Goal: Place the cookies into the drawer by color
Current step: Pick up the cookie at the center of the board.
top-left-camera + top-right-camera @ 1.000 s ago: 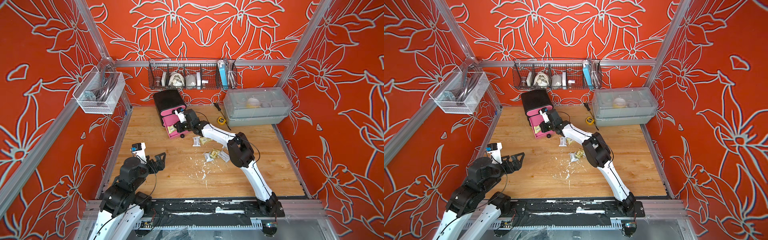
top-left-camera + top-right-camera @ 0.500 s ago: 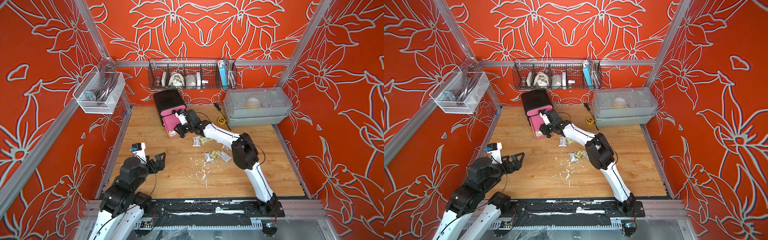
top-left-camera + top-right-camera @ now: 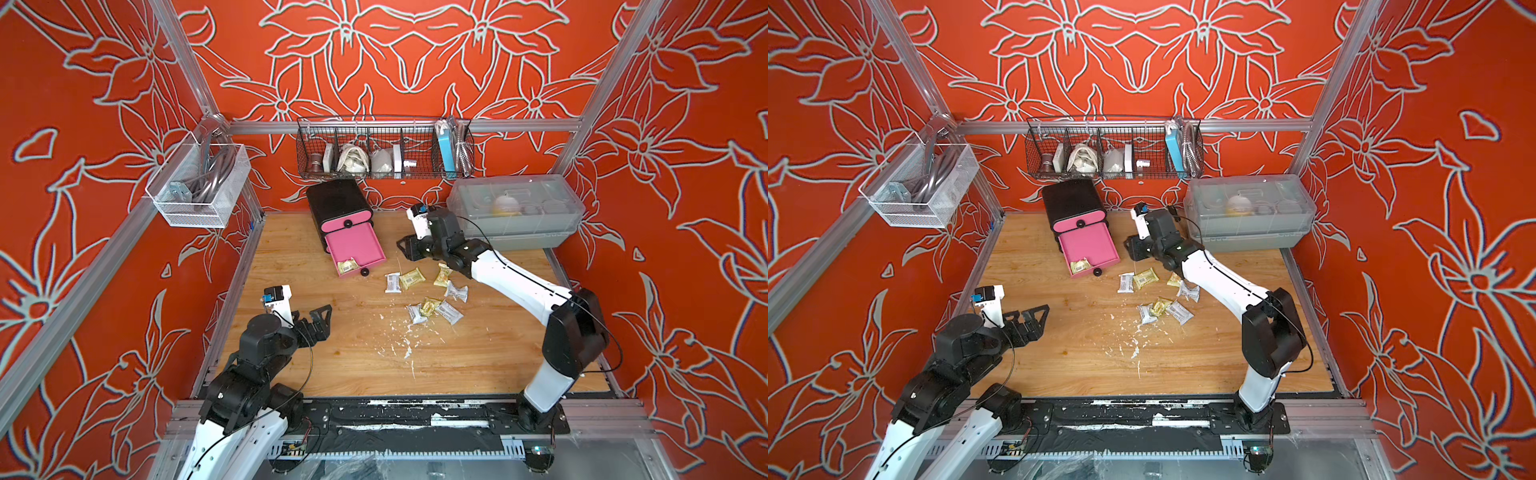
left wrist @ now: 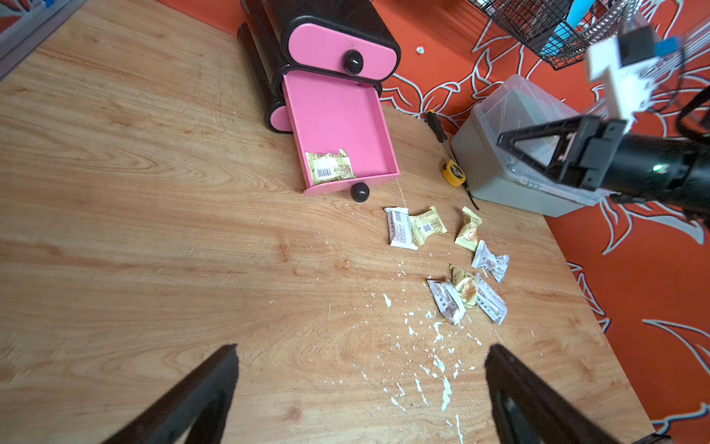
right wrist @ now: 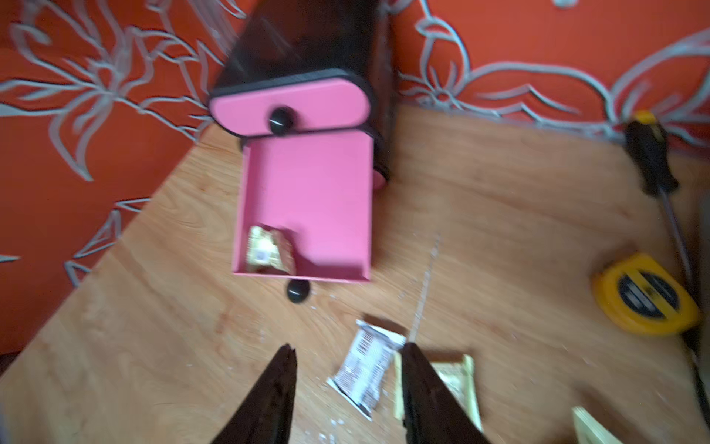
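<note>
Over the table, right gripper has withdrawn from the drawer

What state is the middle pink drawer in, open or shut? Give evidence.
Open. The middle drawer is pulled out below the shut top drawer, with one yellow-gold cookie lying inside.

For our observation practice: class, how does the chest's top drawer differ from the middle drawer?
The top drawer is shut; the middle drawer is pulled out. The top drawer's inside is hidden; the middle drawer shows one yellow cookie. Both are pink with black knobs.
</note>
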Robot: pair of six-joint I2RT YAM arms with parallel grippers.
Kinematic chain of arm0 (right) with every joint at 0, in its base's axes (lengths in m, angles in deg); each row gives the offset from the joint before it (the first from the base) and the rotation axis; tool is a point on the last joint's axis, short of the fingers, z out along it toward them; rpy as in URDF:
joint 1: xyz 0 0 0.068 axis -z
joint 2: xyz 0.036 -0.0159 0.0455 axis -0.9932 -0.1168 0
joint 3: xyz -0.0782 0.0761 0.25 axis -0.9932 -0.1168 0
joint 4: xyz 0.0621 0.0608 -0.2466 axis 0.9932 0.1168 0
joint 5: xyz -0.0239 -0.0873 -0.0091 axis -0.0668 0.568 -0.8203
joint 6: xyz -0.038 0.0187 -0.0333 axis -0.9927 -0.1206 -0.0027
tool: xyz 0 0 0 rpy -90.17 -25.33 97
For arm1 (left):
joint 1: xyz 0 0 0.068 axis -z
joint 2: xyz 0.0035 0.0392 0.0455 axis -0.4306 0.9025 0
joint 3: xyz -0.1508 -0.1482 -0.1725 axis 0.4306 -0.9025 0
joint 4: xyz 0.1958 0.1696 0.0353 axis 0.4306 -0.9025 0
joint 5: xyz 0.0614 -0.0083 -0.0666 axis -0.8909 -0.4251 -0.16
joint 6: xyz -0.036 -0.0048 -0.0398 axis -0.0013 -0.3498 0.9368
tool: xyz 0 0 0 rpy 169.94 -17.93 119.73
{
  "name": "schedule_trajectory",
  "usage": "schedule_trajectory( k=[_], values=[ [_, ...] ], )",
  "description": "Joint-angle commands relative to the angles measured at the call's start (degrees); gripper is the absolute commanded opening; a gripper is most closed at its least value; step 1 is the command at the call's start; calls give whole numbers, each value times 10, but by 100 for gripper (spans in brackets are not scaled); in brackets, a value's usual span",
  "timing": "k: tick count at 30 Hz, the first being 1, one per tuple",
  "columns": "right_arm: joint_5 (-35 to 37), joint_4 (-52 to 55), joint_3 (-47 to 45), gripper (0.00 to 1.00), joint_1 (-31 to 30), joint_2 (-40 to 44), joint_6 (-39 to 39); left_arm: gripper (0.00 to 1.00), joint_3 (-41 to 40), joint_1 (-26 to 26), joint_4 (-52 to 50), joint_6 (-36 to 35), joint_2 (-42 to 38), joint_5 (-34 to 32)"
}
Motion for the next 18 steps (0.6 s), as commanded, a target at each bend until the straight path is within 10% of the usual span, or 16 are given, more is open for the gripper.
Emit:
schedule_trajectory(
  k=[1, 18],
  values=[
    [-17, 27, -35, 48, 31, -15, 23, 99, -5, -4, 12, -5, -3, 8],
    [-147, 22, -9, 70, 88, -166, 9, 99, -6, -4, 10, -5, -3, 6]
  ],
)
